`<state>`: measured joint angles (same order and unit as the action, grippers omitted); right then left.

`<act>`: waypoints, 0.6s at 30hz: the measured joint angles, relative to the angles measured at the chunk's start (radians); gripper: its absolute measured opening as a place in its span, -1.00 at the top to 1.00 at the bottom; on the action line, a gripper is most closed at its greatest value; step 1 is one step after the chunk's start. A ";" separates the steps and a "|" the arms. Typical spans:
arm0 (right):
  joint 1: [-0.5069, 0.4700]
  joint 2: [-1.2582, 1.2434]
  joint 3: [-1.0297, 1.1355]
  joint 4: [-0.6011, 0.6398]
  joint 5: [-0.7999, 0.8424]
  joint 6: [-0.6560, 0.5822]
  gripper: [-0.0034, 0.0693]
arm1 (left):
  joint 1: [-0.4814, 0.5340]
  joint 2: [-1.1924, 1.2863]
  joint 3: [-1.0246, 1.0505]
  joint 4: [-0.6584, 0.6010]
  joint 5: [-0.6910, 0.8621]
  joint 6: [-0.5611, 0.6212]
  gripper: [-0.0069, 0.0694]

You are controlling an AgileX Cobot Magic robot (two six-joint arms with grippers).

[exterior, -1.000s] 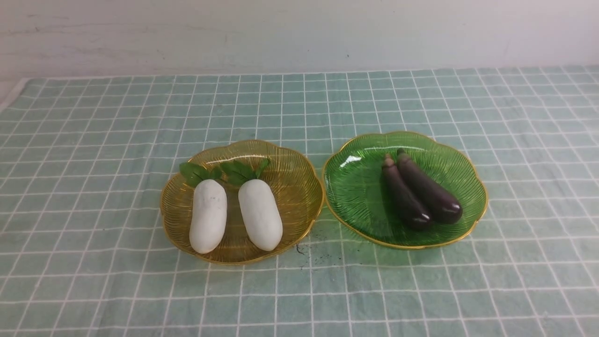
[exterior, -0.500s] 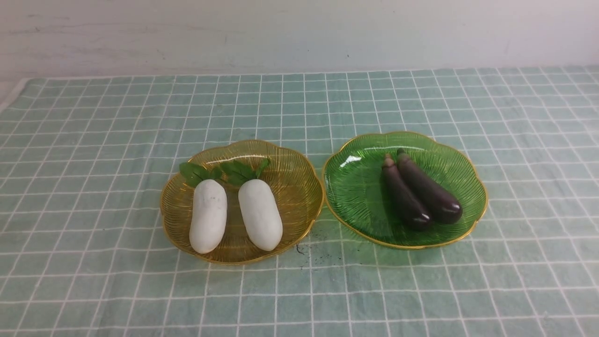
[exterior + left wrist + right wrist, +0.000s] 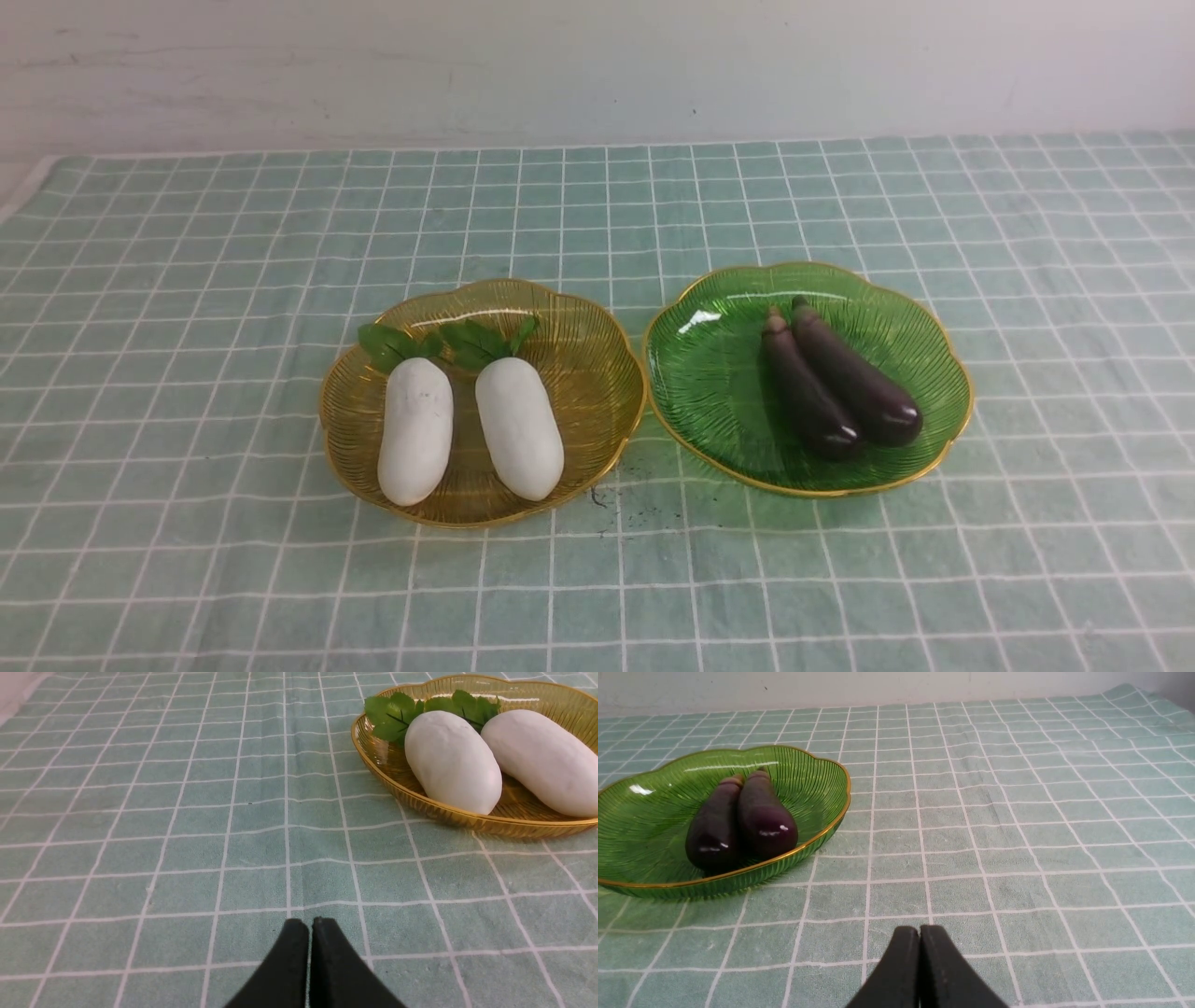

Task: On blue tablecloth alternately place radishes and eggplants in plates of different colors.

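Black fingertips of the left gripper (image 3: 310,924) and right gripper (image 3: 920,932) press together, holding nothing. At centre frame, smooth white radishes (image 3: 464,427) fill the ribbed amber plate (image 3: 597,373); glossy eggplants (image 3: 838,378) fill the green plate (image 3: 709,373) on the blue tablecloth (image 3: 187,280).

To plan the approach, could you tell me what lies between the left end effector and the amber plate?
Only bare blue tablecloth lies between the left end effector and the amber plate, per the left wrist view.

Even, soft, bright light fills all three views, leaving only faint shadows under the plates on the blue tablecloth (image 3: 597,569). White glare streaks the green plate (image 3: 695,322) at about 10 o'clock on its inner surface, and small highlights sit on the eggplants (image 3: 742,821). Focus is reasonably sharp throughout, with slight softness at the front view's edges.
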<state>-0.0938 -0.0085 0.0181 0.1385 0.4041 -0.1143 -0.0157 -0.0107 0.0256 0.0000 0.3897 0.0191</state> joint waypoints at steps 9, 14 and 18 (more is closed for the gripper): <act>0.000 0.000 0.000 0.000 0.000 0.000 0.95 | -0.025 0.000 0.000 0.000 0.000 0.001 0.84; 0.000 0.000 0.000 0.000 0.000 0.000 0.95 | -0.026 0.000 0.000 0.000 0.000 0.001 0.84; 0.000 0.000 0.000 0.000 0.000 0.000 0.95 | -0.026 0.000 0.000 0.000 0.000 0.001 0.84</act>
<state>-0.0938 -0.0085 0.0181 0.1385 0.4041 -0.1143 -0.0414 -0.0107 0.0256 0.0000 0.3897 0.0200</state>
